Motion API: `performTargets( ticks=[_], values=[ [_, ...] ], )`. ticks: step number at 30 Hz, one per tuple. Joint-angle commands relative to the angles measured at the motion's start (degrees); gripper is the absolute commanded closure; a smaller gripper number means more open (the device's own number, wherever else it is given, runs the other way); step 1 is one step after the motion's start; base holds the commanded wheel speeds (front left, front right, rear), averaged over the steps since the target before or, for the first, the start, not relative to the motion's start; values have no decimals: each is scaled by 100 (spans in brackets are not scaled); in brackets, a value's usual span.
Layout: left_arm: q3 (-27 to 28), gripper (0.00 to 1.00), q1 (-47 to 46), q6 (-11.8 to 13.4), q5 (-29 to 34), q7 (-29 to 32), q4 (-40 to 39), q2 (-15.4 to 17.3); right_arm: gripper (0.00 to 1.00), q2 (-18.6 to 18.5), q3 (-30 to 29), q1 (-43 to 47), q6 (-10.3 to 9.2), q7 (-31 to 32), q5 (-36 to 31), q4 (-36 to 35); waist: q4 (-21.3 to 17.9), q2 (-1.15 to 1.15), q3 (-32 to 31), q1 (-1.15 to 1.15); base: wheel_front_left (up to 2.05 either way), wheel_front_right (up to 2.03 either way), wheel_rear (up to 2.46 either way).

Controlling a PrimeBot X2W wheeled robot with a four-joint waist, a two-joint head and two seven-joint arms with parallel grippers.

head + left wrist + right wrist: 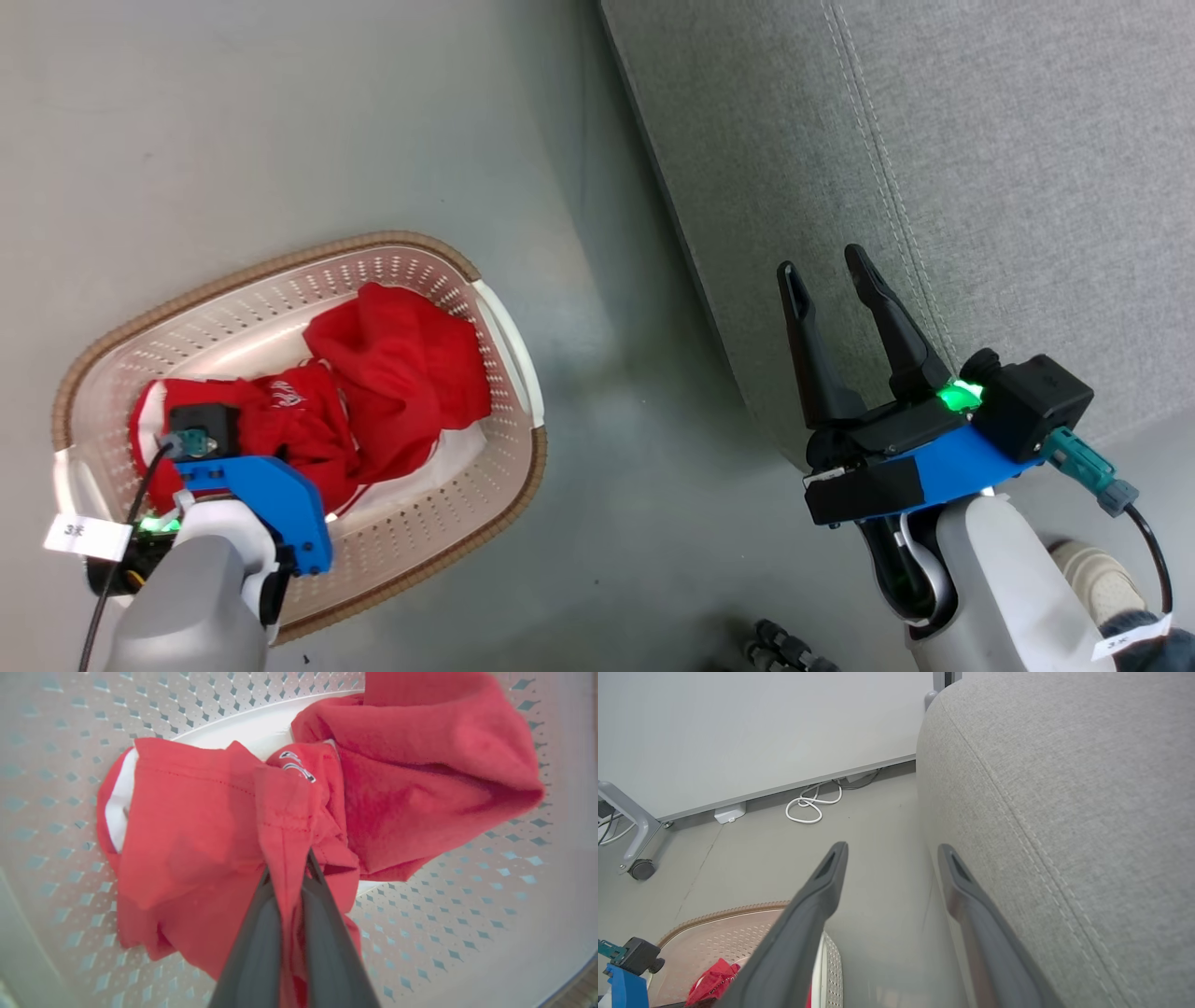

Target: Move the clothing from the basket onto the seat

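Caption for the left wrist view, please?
Left gripper shut on a fold of the red-and-white garment in the perforated basket, a plain red garment bunched beside it.

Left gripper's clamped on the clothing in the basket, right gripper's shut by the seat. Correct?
No: the right gripper is open, fingers apart, per the right wrist view. Left gripper is clamped on the clothing in the basket; right sits by the seat.

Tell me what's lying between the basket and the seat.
A strip of bare grey floor lies between the basket and the seat; the head view shows it.
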Motion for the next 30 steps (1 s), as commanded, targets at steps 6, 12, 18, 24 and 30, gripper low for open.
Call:
performTargets(
  ticks=[6,12,18,24,30],
  values=[
    [-50,100,62,-110,-98,-195,65,-242,0,-12,-97,-40,3,-19,-190,129,392,0,-554,0,0,0,0],
    [-187,100,202,-234,-137,-345,95,-484,0,-15,-56,66,3,-19,-341,289,812,0,-1315,0,0,0,0],
    [-280,100,353,-310,-345,-487,-26,-704,0,-15,-79,257,3,-19,-446,496,1185,0,-2052,0,0,0,0],
    [-643,100,414,-314,-712,-383,-623,-867,0,-16,-108,466,3,-20,-551,683,1479,0,-2705,0,0,0,0],
    [-1081,100,457,-299,-997,-367,-1226,-925,0,-14,-111,650,3,-20,-615,818,1701,0,-3171,0,0,0,0]
  ],
)
